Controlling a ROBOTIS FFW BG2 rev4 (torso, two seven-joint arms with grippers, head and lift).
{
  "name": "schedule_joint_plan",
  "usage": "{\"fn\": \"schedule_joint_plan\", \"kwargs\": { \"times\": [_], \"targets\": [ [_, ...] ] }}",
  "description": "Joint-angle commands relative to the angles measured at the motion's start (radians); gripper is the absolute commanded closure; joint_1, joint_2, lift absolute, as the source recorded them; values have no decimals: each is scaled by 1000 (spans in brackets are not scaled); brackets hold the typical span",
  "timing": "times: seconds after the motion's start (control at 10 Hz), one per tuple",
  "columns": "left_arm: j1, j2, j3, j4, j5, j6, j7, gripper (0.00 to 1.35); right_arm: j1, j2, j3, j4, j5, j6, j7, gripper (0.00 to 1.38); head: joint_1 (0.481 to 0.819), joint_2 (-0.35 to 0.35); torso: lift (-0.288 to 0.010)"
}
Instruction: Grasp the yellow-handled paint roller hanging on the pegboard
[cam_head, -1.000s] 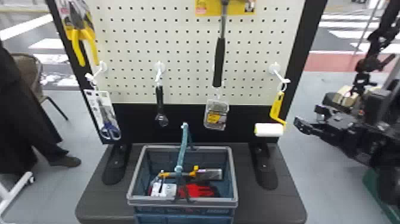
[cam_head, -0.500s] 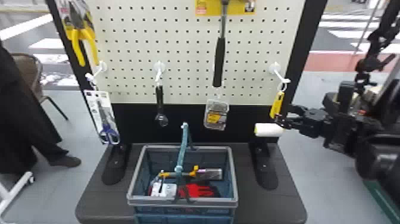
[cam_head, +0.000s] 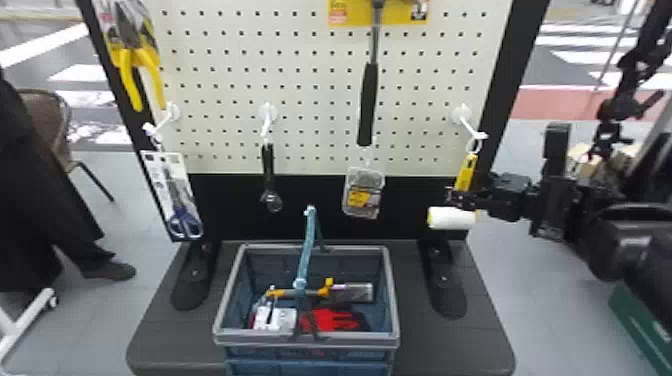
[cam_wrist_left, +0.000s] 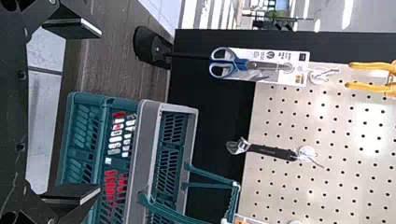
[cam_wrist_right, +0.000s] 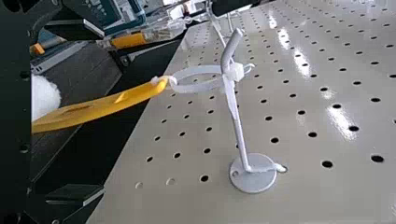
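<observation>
The paint roller hangs at the pegboard's (cam_head: 310, 90) lower right from a white hook (cam_head: 467, 125), its yellow handle (cam_head: 465, 172) above the white roller sleeve (cam_head: 450, 218). My right gripper (cam_head: 457, 197) comes in from the right at the handle's lower end, open. In the right wrist view the yellow handle (cam_wrist_right: 93, 107) runs between the two spread fingers of the right gripper (cam_wrist_right: 70, 109), tied to the hook (cam_wrist_right: 233, 93) by a white loop. The white sleeve (cam_wrist_right: 44, 95) lies close to the fingers. My left gripper (cam_wrist_left: 70, 112) is open and holds nothing, in front of the basket.
A grey and blue basket (cam_head: 305, 340) with tools stands on the dark table (cam_head: 450, 345). On the board hang a hammer (cam_head: 367, 100), a wrench (cam_head: 269, 175), a hardware bag (cam_head: 362, 192), scissors (cam_head: 172, 197) and yellow pliers (cam_head: 135, 55). A person in dark clothes stands far left.
My right arm has moved left from beside the pegboard to the roller. Its fingers now stand on both sides of the yellow handle.
</observation>
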Motion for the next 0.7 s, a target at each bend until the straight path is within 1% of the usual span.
{"fn": "schedule_joint_plan", "kwargs": {
  "times": [0.0, 0.1, 0.2, 0.3, 0.4, 0.5, 0.6],
  "targets": [
    [-2, 1, 1, 0, 0, -1, 0, 140, -8, -2, 31, -7, -11, 4, 0, 177, 549, 0, -100],
    [-2, 0, 1, 3, 0, -1, 0, 140, -8, -2, 39, -10, -11, 13, 2, 418, 549, 0, -100],
    [3, 1, 1, 0, 1, -4, 0, 140, 3, -2, 39, -27, -13, 18, 2, 610, 549, 0, -100],
    [9, 1, 4, 0, 4, -7, 0, 140, 12, -3, 39, -44, -11, 25, 0, 648, 549, 0, -100],
    [11, 1, 4, 0, 4, -9, 0, 140, 16, -6, 39, -49, 1, 35, 0, 861, 549, 0, -100],
    [13, 1, 5, 0, 4, -7, 0, 140, 18, -9, 39, -57, 10, 44, 0, 1015, 549, 0, -100],
    [16, 1, 7, 0, 6, -9, 0, 140, 20, -9, 36, -66, 32, 45, -1, 1102, 549, 0, -100]
  ]
}}
